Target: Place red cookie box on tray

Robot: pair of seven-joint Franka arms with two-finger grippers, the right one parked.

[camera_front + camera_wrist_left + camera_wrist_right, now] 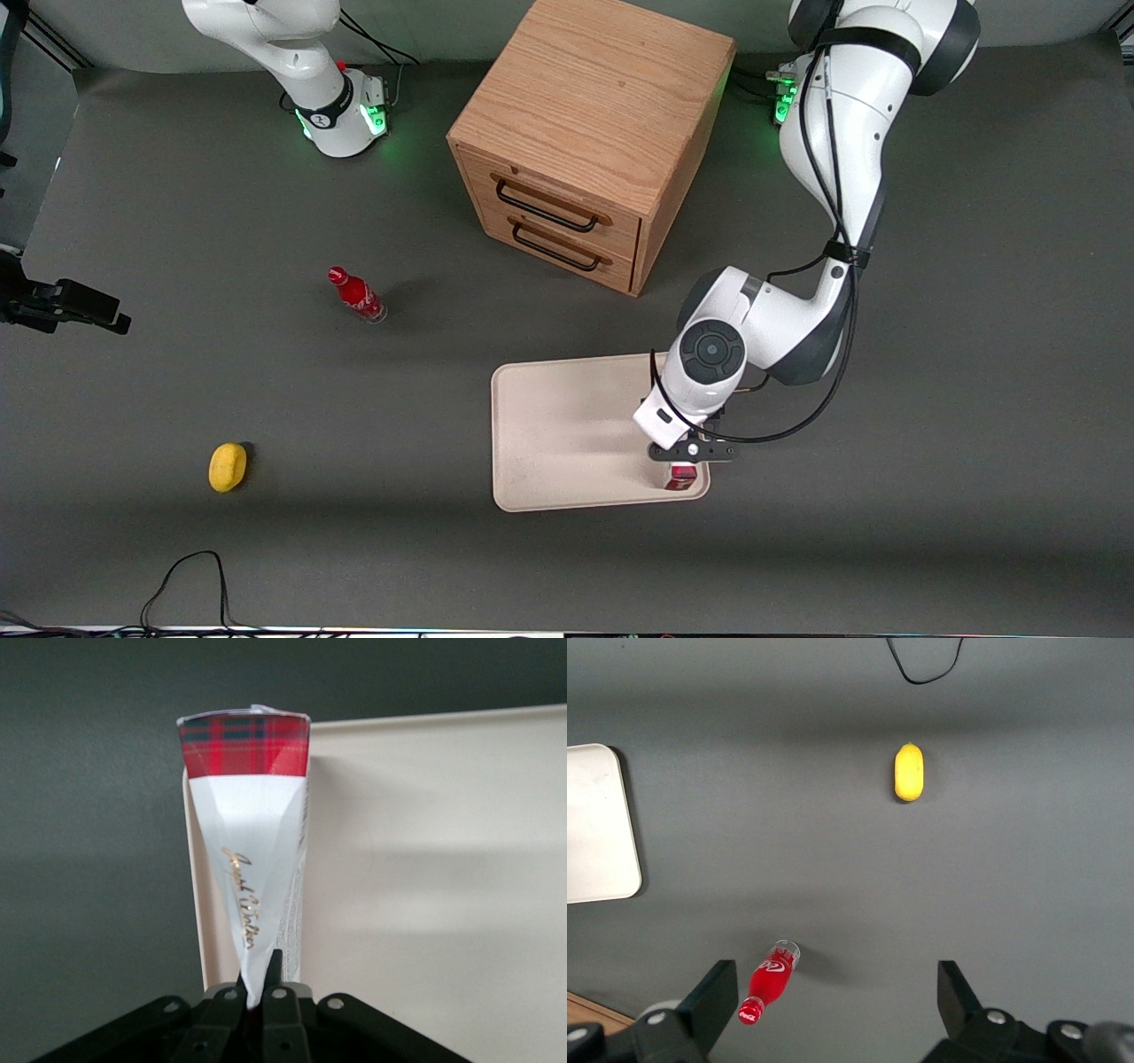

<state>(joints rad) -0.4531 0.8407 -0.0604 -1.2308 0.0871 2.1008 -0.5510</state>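
Wrist view: red cookie box (pixel 246 859) pinched on edge between fingers (pixel 276 979) of gripper (pixel 257 997), long axis straight out, over tray (pixel 443 886) corner nearest front camera.

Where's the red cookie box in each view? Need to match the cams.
Front view: red cookie box under the left gripper, at the corner of the tray nearest the camera, toward the working arm's end.
Left wrist view: red cookie box pinched in the gripper, standing over the tray's edge.
Right wrist view: not in it; only a tray corner shows.
Shared landmark: the tray.
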